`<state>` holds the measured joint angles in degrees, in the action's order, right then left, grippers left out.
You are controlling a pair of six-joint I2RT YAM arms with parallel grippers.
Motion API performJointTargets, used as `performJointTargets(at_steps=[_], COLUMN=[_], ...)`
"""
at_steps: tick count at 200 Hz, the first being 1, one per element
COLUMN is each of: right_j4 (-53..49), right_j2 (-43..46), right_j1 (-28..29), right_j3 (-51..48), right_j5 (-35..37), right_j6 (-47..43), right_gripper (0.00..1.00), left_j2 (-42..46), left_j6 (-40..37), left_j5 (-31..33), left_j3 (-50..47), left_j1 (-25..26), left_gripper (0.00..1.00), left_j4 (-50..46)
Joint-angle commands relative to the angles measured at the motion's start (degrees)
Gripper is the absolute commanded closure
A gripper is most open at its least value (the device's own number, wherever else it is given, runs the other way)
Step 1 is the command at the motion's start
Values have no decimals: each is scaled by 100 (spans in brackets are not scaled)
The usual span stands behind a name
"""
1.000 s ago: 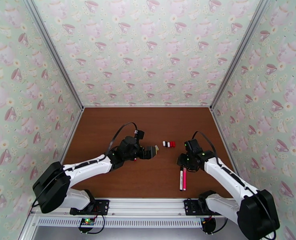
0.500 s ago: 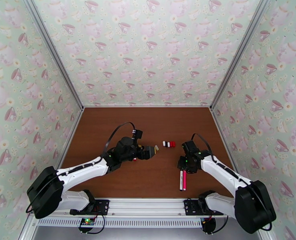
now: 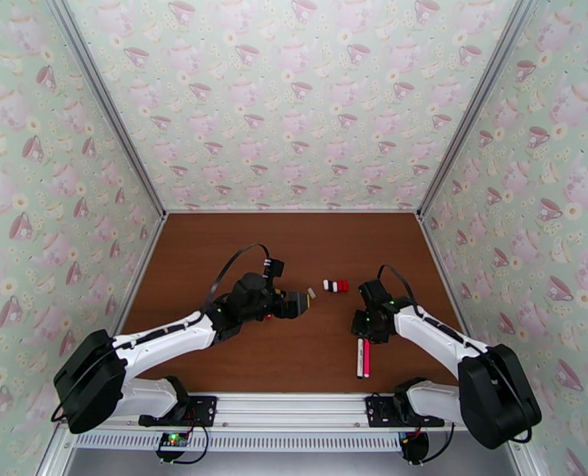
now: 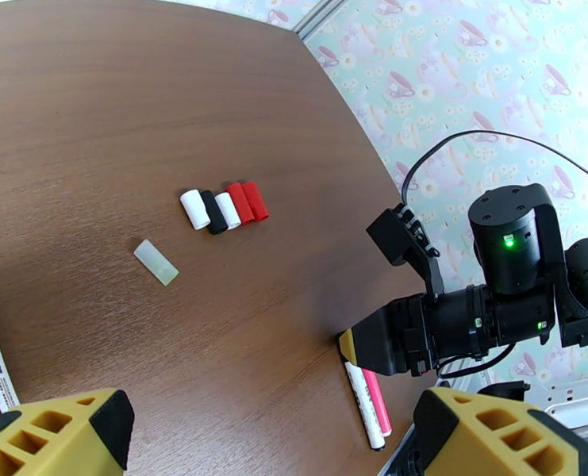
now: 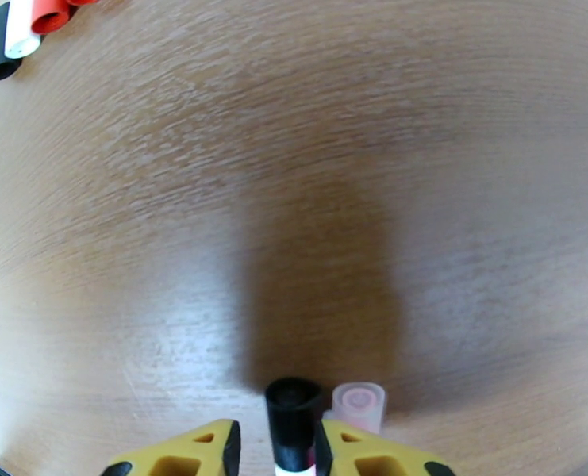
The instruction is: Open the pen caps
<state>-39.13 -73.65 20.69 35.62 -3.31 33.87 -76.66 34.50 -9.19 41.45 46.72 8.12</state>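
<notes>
Your right gripper (image 5: 278, 439) sets its yellow fingers (image 5: 214, 447) close on either side of the short black plastic cap (image 5: 292, 404) on the slim white marker (image 4: 363, 402); whether they pinch it, you cannot tell. The translucent pinkish cap (image 5: 359, 400) lies just beside. Your left gripper (image 4: 274, 438) is spread wide, with the pale loose cap (image 4: 155, 262) ahead on the brown wooden table (image 4: 95, 113).
</notes>
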Motion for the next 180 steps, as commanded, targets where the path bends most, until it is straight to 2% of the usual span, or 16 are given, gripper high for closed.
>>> performJointTargets(at_steps=[1,105,180], right_j4=[190,423,608], right_j2=[-105,-527,-277], right_j1=[36,280,485], right_j3=[-63,85,238], right_j5=[84,204,156], right_j6=[10,8,215], right_gripper=[68,69,78], left_j2=[-50,-250,-210], left_j6=[-84,-77,156], left_j5=[110,137,89], left_j3=[114,220,35], left_j1=[39,109,128], left_gripper=[0,0,0], left_j4=[-109,-152,36])
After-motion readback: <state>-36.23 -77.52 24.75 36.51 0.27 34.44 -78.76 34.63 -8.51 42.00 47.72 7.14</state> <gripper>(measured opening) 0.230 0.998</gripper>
